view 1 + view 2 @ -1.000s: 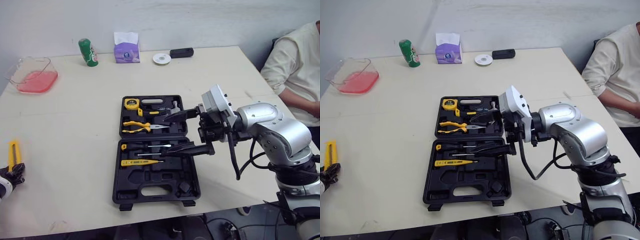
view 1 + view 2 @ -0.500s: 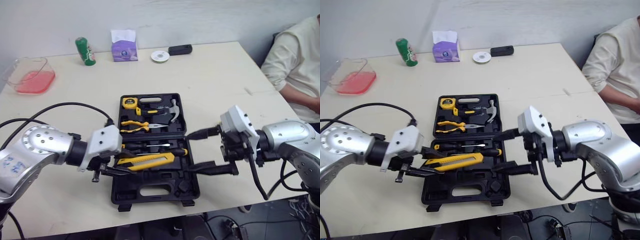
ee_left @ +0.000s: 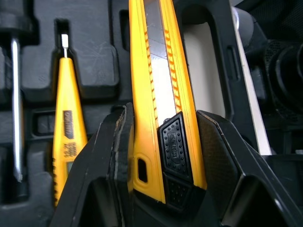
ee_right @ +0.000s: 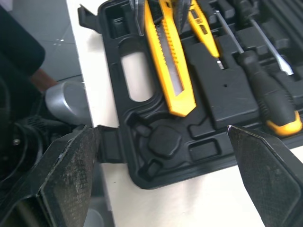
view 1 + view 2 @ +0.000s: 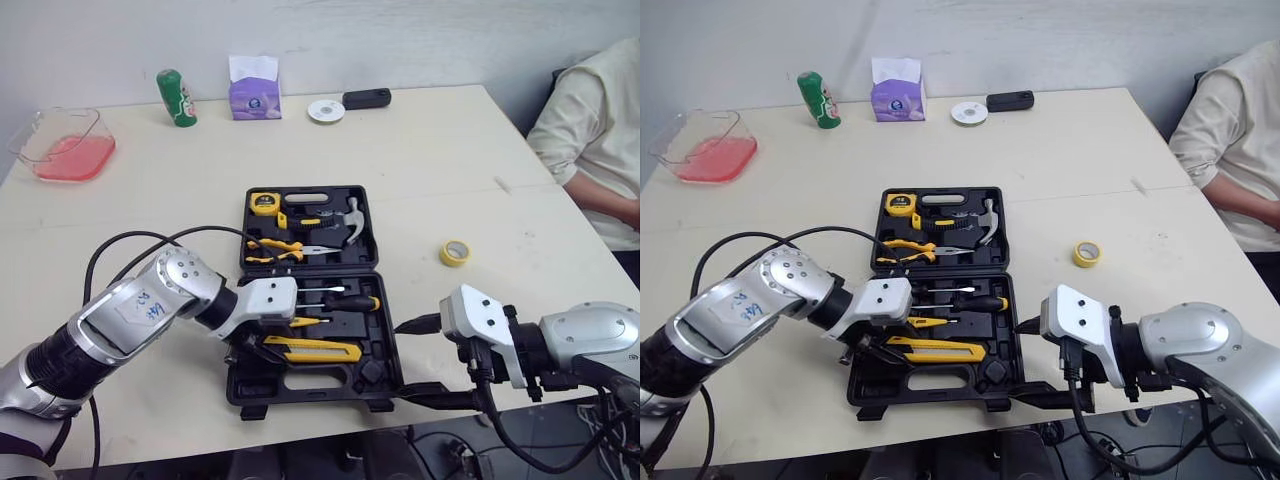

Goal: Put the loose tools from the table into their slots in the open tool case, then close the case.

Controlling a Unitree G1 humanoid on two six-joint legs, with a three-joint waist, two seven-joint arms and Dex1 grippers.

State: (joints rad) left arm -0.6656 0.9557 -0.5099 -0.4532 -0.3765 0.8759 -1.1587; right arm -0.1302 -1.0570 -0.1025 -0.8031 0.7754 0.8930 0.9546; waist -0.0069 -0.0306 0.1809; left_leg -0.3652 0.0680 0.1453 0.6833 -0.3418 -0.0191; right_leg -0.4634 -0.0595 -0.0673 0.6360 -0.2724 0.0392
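The pale table point(image 5: 150, 220) carries everything, and a person in a cream sleeve point(image 5: 590, 130) sits beyond its edge, far to the right of the open black tool case point(image 5: 368, 250).

The case lies flat near the table's front edge, both halves facing up. Behind it and well to its left sits one clear plastic container point(image 5: 65, 150) with red contents. Along the far edge, behind the case, stand one purple tissue pack point(image 5: 254, 92) and one green can point(image 5: 176, 98), then one white disc point(image 5: 325, 110) and one small black object point(image 5: 365, 98). One yellow tape roll point(image 5: 455, 252) lies on the table to the right of the case, apart from it.

The left gripper point(image 5: 252, 343) reaches into the case's near half from the left, its jaws clamped on the handle end of the yellow utility knife point(image 5: 315, 349), which lies low across that half. The right gripper point(image 5: 400, 362) sits off the case's near right corner with its jaws wide apart, holding nothing. One finger lies close to the front latch; whether it touches cannot be told.

In the far half rest one hammer point(image 5: 350, 215), one yellow tape measure point(image 5: 264, 203) and what looks like one pair of yellow-handled pliers point(image 5: 275, 245). In the near half, above the knife, lie two screwdrivers point(image 5: 345, 300) and one yellow voltage tester point(image 3: 68, 118).
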